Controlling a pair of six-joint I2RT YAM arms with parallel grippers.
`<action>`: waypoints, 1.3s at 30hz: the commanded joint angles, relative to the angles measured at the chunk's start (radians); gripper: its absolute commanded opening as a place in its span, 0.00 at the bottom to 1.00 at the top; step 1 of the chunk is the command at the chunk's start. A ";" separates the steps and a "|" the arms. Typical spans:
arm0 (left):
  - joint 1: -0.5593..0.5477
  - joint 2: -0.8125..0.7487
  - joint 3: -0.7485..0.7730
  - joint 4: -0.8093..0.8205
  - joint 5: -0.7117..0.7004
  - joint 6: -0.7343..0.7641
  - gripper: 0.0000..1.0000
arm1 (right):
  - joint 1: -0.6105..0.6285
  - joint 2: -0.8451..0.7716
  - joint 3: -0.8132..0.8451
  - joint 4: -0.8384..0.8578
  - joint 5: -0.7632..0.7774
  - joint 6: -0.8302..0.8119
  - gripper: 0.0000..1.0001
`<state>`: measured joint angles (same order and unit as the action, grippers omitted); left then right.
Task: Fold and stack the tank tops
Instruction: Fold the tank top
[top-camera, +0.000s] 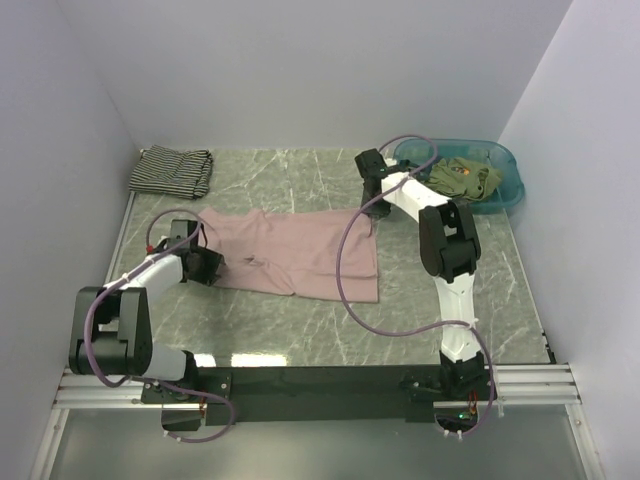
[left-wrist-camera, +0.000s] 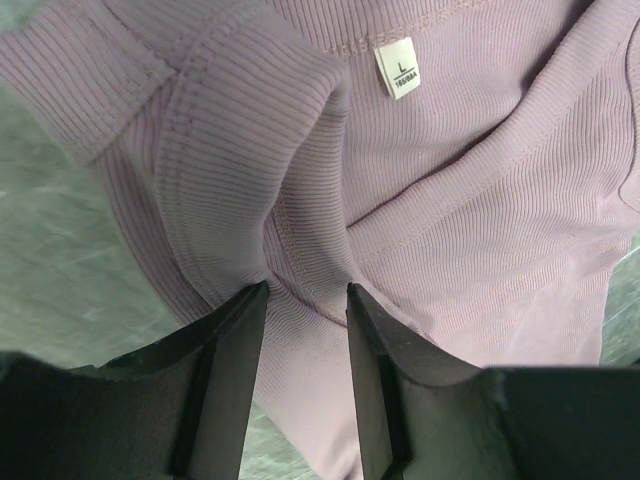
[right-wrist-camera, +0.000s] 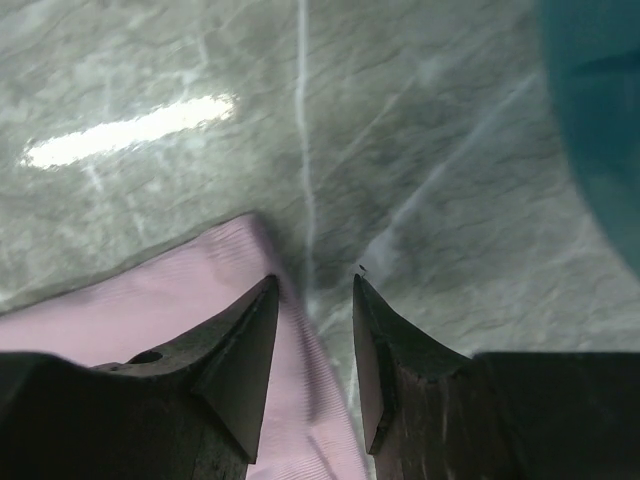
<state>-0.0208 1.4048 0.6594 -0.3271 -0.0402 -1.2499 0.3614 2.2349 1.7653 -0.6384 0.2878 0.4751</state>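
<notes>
The dusty pink tank top (top-camera: 290, 255) lies spread flat mid-table. My left gripper (top-camera: 207, 263) is at its left end, open, with its jaws straddling a ridge of pink ribbed cloth (left-wrist-camera: 450, 180) near the size label (left-wrist-camera: 398, 72). My right gripper (top-camera: 371, 197) is at the top's far right corner, open, and the pink edge (right-wrist-camera: 150, 320) runs between its jaws. The striped tank top (top-camera: 172, 170) lies folded at the back left. An olive green tank top (top-camera: 465, 177) lies crumpled in the teal basin.
The teal plastic basin (top-camera: 505, 185) stands at the back right, close to the right arm; its rim shows in the right wrist view (right-wrist-camera: 600, 120). White walls close in the marbled table (top-camera: 300, 330) on three sides. Purple cables loop off both arms.
</notes>
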 joint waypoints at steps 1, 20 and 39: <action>0.018 -0.009 -0.053 -0.115 -0.056 0.033 0.46 | -0.004 0.006 0.009 -0.003 0.021 0.007 0.43; 0.068 -0.003 -0.038 -0.135 -0.036 0.093 0.43 | 0.027 -0.244 -0.233 0.186 -0.029 0.065 0.45; 0.067 0.016 -0.046 -0.116 -0.027 0.130 0.42 | 0.028 -0.040 -0.017 0.161 -0.095 0.039 0.41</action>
<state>0.0410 1.3788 0.6422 -0.3599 -0.0227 -1.1629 0.3874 2.1696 1.6737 -0.4652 0.1902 0.5228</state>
